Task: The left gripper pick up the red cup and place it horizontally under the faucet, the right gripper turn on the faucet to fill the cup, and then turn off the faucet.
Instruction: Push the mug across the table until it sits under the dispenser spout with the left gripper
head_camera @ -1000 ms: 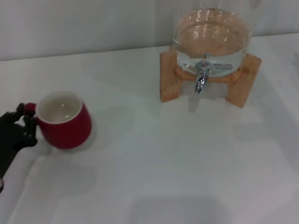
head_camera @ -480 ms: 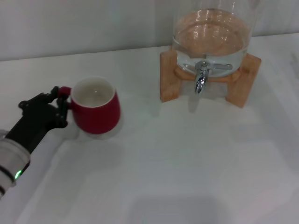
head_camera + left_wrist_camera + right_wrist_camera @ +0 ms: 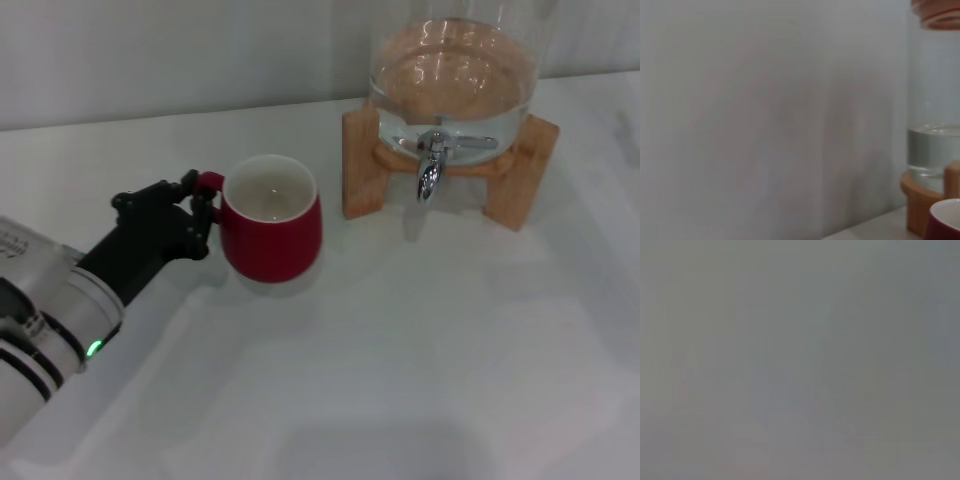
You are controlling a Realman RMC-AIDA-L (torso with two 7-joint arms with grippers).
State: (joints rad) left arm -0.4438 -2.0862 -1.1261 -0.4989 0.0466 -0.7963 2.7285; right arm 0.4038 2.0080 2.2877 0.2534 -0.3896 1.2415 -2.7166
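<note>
Red cup (image 3: 270,222) now much nearer the faucet (image 3: 431,170) than a second ago. It started at the far left edge of the white surface (image 3: 420,350), sat left of centre half a second back, and now sits just left of the jar's wooden stand (image 3: 362,165), apart from it.

Left hand (image 3: 197,212) came along with it, fingers closed on the cup's small handle throughout. More of the arm shows: a second ago only the black claw at the frame edge, then a sliver of white sleeve, now the sleeve with its black rings and green light (image 3: 93,348) well in from the left.

Cup upright at each step.
</note>
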